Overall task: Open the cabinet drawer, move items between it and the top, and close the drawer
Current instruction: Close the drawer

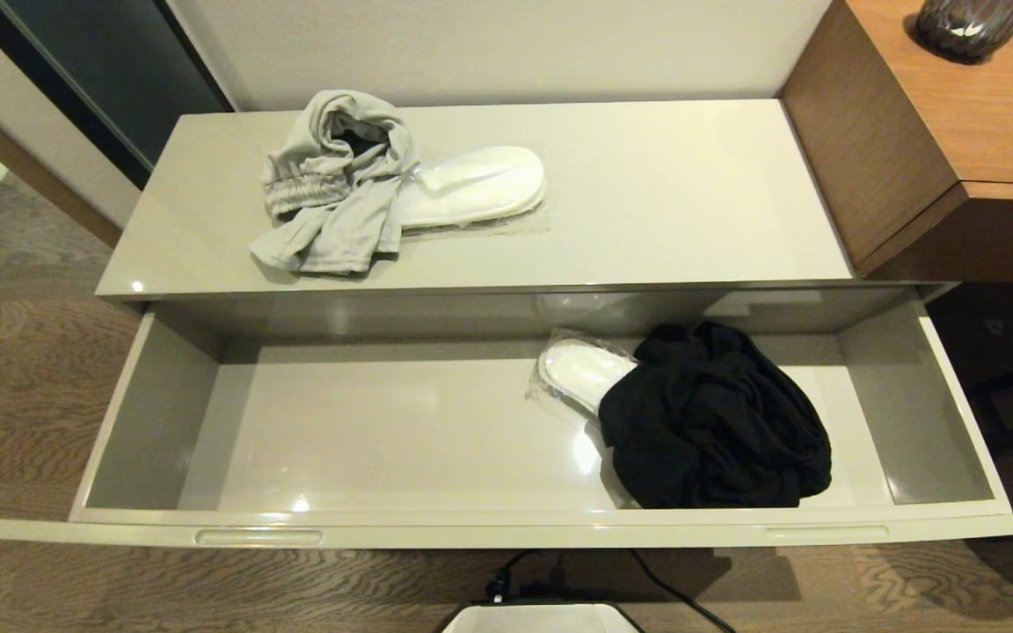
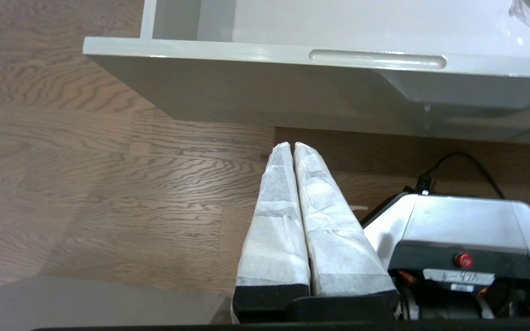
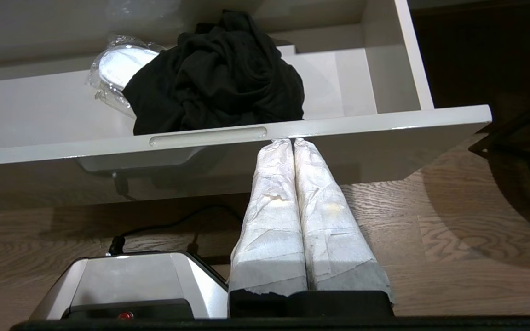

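The left gripper point(image 2: 291, 146) is hanging low in front of the drawer, its two white-wrapped fingers point(image 2: 279, 220) pressed together and holding nothing. It is pointing toward the near front panel, below the left handle notch point(image 2: 377, 59), and is staying apart from it. The right gripper point(image 3: 291, 141) is also hanging low before the drawer, its fingers point(image 3: 325, 216) pressed together and empty, their tips lying just under the front edge, a little right of the right handle notch point(image 3: 208, 136). Neither arm is showing in the head view.

The cabinet drawer point(image 1: 506, 526) is standing pulled fully out over the wooden floor point(image 1: 23, 387). In its right half a black garment point(image 1: 717, 422) is lying crumpled, covering part of a plastic-wrapped pair of white slippers point(image 1: 579, 371) whose far left end is sticking out. The left half of the drawer is showing only its glossy bottom.

On the cabinet top point(image 1: 665, 202), toward the left, a light grey garment point(image 1: 335, 185) with an elastic band is lying bunched, overlapping the left end of a second wrapped pair of slippers point(image 1: 480, 185). At the far right a brown wooden unit point(image 1: 937, 132) is standing beside the cabinet, taller than it. The robot's base point(image 1: 542, 617) is sitting on the floor just near the drawer front, with a black cable point(image 1: 674, 589) beside it.
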